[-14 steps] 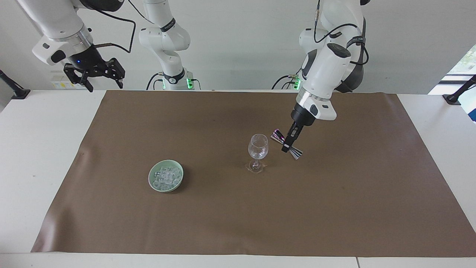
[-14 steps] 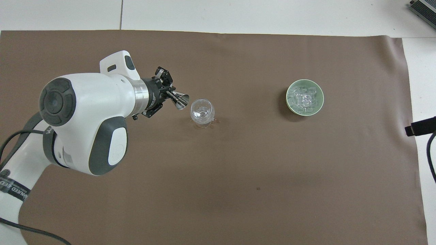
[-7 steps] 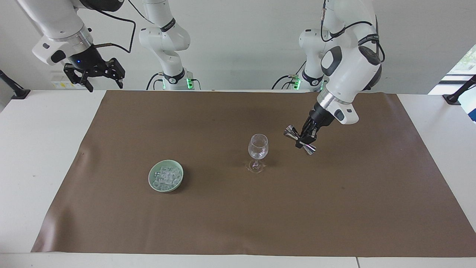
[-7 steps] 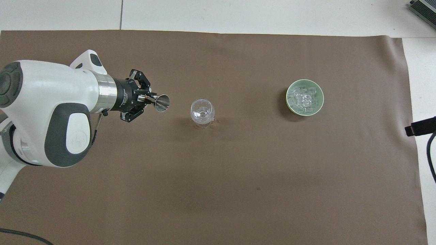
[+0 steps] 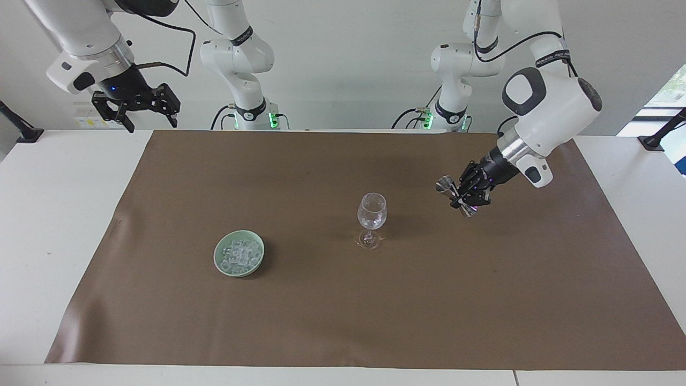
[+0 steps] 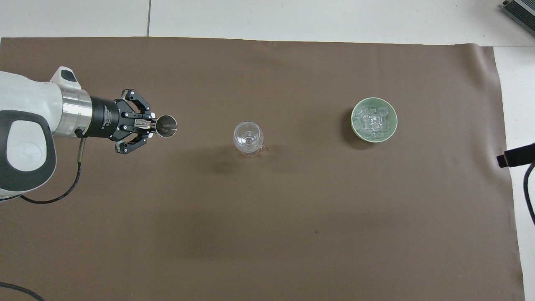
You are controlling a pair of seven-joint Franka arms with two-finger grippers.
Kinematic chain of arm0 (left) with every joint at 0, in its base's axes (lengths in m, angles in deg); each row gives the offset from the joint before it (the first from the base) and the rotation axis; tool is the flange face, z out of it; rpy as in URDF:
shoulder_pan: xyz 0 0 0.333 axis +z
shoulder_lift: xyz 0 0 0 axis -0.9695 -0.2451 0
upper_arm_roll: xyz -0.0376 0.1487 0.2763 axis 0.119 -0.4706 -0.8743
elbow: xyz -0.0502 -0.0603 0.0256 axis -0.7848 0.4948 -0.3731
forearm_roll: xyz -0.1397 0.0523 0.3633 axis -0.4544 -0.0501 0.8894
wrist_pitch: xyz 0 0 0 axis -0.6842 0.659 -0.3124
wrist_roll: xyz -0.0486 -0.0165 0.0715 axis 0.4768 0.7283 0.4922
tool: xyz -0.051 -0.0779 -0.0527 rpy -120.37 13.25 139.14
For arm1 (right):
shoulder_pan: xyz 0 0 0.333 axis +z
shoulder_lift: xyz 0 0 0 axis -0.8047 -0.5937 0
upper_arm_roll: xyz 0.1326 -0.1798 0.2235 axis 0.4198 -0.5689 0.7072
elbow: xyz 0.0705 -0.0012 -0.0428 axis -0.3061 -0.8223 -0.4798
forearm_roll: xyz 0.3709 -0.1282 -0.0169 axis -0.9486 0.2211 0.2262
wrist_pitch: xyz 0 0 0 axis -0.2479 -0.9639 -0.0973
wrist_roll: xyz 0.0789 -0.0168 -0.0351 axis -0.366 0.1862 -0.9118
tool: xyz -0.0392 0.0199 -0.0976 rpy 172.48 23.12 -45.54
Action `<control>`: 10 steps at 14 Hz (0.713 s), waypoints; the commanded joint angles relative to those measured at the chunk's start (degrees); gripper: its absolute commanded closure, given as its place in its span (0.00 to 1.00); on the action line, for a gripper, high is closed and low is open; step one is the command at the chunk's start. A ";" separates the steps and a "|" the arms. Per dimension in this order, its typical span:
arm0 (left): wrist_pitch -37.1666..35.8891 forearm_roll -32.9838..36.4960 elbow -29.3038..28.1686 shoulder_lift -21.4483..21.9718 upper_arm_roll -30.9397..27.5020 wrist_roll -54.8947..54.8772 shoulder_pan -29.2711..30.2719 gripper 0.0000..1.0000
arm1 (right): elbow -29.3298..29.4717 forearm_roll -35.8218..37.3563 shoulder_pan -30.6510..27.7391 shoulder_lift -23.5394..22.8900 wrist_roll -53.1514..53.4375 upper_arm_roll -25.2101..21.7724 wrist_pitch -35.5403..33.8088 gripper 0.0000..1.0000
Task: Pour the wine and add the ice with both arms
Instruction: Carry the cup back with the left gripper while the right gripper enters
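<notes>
My left gripper (image 5: 461,199) is shut on the waist of a metal jigger (image 5: 444,186). It holds the jigger tilted in the air over the brown mat, toward the left arm's end from the clear stemmed glass (image 5: 372,213). The overhead view shows the gripper (image 6: 147,125), the jigger's open mouth (image 6: 166,126) facing the glass (image 6: 248,136), and a gap between them. The wine shows only as faint glints in the glass. The ice (image 5: 239,253) is heaped in a green bowl (image 5: 221,262) (image 6: 391,109) toward the right arm's end. My right gripper (image 5: 151,119) waits, open and empty, raised over the table's corner.
The brown mat (image 5: 482,300) covers most of the white table (image 5: 48,214). A black part of the right arm's hand (image 6: 516,155) shows at the edge of the overhead view. A grey device (image 6: 520,10) lies at a table corner farthest from the robots.
My left gripper has drawn the jigger away from the glass's rim toward the left arm's end of the table, and the arm has swung back. The right arm, glass and bowl have not moved.
</notes>
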 commanded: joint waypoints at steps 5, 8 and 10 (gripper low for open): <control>-8.50 -8.96 -0.73 -2.05 0.48 -2.66 10.76 1.00 | -0.31 0.41 -1.17 1.35 0.24 -1.03 -2.74 0.00; -8.67 -12.04 -2.14 -2.67 0.48 -2.66 14.63 1.00 | -0.66 -4.49 -3.19 1.79 1.55 -1.29 0.69 0.00; -8.32 -15.62 -3.54 -2.67 0.48 -4.49 17.00 1.00 | -1.36 -4.77 -2.41 2.05 9.78 -0.69 1.30 0.00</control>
